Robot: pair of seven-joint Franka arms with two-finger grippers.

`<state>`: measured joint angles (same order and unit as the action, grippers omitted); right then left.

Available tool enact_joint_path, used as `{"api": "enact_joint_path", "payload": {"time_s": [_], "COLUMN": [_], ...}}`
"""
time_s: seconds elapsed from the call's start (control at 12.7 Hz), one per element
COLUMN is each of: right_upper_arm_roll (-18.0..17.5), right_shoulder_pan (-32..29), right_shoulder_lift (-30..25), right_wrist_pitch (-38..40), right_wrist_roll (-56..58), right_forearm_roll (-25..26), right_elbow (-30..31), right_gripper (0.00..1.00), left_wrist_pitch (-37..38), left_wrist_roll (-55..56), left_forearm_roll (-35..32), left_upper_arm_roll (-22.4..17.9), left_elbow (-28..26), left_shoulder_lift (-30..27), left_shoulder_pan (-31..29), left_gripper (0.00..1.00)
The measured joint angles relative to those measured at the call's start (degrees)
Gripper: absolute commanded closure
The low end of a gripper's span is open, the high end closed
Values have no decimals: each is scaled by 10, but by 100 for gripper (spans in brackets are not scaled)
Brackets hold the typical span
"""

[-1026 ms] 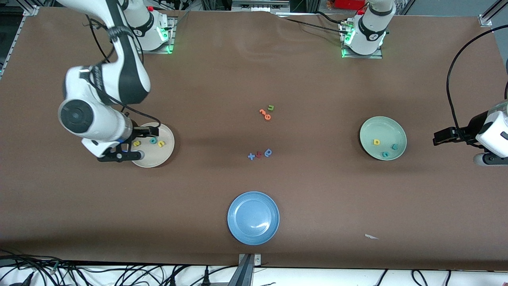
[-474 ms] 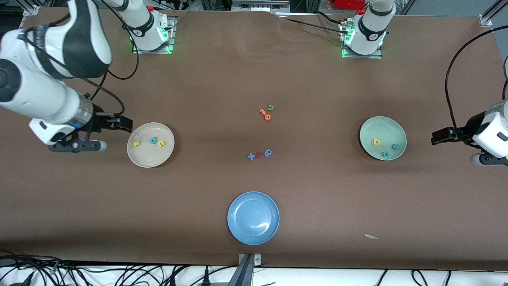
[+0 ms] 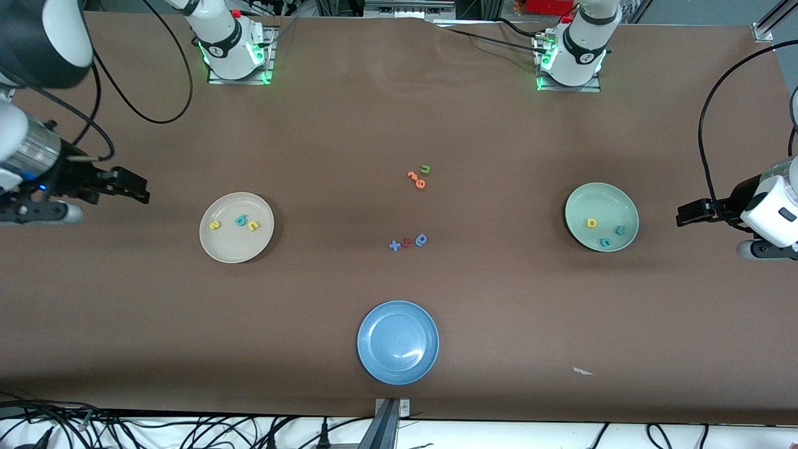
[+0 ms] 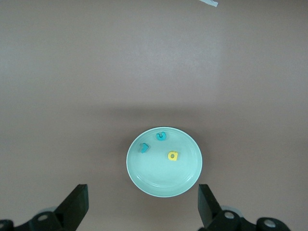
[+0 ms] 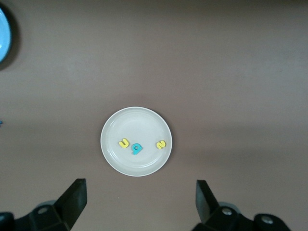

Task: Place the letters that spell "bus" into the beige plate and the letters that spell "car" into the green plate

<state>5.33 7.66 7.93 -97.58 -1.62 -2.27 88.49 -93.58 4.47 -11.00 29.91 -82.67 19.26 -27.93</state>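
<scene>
Basically done: teal b, yellow u, yellow s [image 3: 214, 225] sit in beige plate [image 3: 232, 251], c, a, r [image 3: 591, 222] in green plate [image 3: 600, 191]; right gripper [image 3: 124, 185] and left gripper [image 3: 692, 213] hang empty, jaws wide, each at its own table end, best kept clear.

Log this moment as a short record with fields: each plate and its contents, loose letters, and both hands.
beige plate: holds teal b, yellow u, yellow s
green plate: holds yellow a, teal c, teal r
blue plate: nothing in it, nearest the front camera
loose letters: green u with two orange letters; blue and red group mid-table
right hand: open, holding nothing, at the right arm's end of the table
left hand: open, holding nothing, at the left arm's end
</scene>
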Motion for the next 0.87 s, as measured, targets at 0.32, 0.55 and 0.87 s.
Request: {"api": "enact_joint_path", "payload": {"time_s": [0.32,0.55,0.87], "right_upper_arm_roll": [-29,-86,-93], "right_shoulder_pan": [-21,-62,-75], "right_shoulder_lift": [-76,-95,-92], "right_wrist_pitch": [-5,-27,-30], "right_wrist_roll": [0,-5,-4], "right_forearm_roll": [2,6,6], "right_elbow": [72,100,103], "right_gripper": [0,0,0], "left_wrist_pitch": [1,1,1], "left_wrist_roll": [-1,-1,-2], "left_forearm_roll": [0,0,0], "left_upper_arm_roll": [0,0,0], "left_elbow": [0,-1,-1], "left_shoulder_lift": [0,0,0], "left_shoulder_pan": [0,0,0], "left_gripper": [0,0,0]}}
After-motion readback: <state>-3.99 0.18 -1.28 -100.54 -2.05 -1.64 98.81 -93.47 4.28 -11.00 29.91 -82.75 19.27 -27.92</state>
